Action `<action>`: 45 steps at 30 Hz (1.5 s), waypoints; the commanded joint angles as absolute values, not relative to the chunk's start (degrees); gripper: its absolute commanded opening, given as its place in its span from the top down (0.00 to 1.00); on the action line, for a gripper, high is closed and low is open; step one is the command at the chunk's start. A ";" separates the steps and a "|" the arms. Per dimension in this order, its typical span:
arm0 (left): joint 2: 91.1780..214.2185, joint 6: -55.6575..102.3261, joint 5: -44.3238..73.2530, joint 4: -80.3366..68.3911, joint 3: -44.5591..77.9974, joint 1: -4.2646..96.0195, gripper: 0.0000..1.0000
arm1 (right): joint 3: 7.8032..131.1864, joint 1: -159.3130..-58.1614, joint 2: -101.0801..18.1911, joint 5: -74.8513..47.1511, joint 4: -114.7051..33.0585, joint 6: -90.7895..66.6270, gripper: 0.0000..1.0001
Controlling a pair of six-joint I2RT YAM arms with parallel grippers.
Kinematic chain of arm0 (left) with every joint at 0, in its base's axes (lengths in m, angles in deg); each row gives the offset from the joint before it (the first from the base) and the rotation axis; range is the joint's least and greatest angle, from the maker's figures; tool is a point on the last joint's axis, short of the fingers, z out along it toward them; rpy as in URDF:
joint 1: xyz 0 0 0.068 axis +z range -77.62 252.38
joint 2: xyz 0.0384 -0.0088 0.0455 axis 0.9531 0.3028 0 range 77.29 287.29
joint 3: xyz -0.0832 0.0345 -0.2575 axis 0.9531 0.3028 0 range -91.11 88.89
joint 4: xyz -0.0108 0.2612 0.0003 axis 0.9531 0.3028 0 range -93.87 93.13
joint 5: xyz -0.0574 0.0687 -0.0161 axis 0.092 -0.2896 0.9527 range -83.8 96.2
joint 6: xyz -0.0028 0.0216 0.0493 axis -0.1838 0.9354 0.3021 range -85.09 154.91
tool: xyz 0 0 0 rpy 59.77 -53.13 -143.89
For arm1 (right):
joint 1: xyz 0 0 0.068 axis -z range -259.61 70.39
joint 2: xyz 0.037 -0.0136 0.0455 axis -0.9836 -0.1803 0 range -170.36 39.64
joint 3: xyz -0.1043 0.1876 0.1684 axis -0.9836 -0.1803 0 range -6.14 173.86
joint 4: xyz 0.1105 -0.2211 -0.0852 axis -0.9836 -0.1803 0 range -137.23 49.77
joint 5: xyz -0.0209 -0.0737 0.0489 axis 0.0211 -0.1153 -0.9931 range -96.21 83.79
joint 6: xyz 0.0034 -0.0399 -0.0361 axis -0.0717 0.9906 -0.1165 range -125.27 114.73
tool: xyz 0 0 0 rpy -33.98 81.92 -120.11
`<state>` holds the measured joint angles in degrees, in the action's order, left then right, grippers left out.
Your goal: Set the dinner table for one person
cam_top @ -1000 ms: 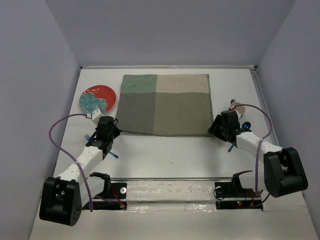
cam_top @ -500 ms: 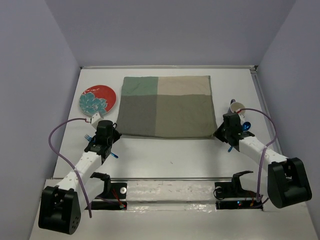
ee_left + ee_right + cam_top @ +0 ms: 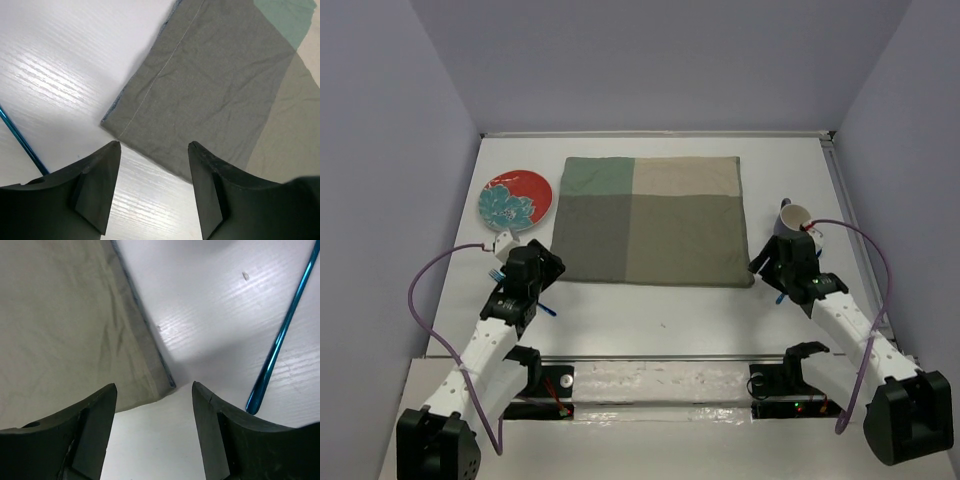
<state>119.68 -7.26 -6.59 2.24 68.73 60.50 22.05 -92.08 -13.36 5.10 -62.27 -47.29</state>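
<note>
The dinner table (image 3: 660,320) is the white tabletop. A green-and-beige four-patch mat (image 3: 645,220) lies flat at its middle. My left gripper (image 3: 548,268) hovers open just short of the mat's near left corner (image 3: 107,122), with the mat's near edge showing between its fingers (image 3: 100,185). On the other side, my right gripper (image 3: 763,266) is open too, just short of the near right corner (image 3: 171,384), and holds nothing. A red plate with a teal flower (image 3: 517,197) lies left of the mat. A cup (image 3: 792,217) stands to its right.
A thin blue utensil (image 3: 20,142) lies on the table left of my left gripper, partly under the arm in the top view. Another blue utensil (image 3: 280,340) lies right of my right gripper. Walls close in the table on three sides.
The mat has slid slightly toward the near edge. Both grippers have opened off its near corners, and both arms have drawn back toward their bases.
</note>
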 commanded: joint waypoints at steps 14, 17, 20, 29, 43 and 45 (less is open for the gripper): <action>134.59 -6.75 2.25 -15.91 66.83 58.23 0.51 | 21.29 -95.17 -21.18 -8.24 -47.88 -45.52 1.00; 136.53 -6.75 1.02 -16.53 68.14 58.23 0.51 | 18.57 -95.17 -23.02 -6.47 -47.79 -47.62 1.00; 137.06 -6.75 0.05 -15.74 69.90 58.31 0.51 | 17.24 -95.17 -24.61 -3.67 -47.87 -48.94 1.00; 134.08 -6.40 1.37 -10.99 71.23 61.30 0.48 | 17.94 -95.17 -18.38 -0.66 -50.42 -46.68 0.91; 128.53 -6.12 -2.68 0.53 68.14 62.97 0.41 | 33.58 -109.22 -30.66 -7.26 -48.23 -35.33 0.68; 128.97 -6.48 -3.02 0.70 68.50 63.15 0.41 | 34.64 -110.45 -31.81 -7.18 -47.79 -34.97 0.68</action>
<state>128.01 -4.68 -2.40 -1.80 66.80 62.20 31.49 -108.04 -29.46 -6.72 -49.79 -37.32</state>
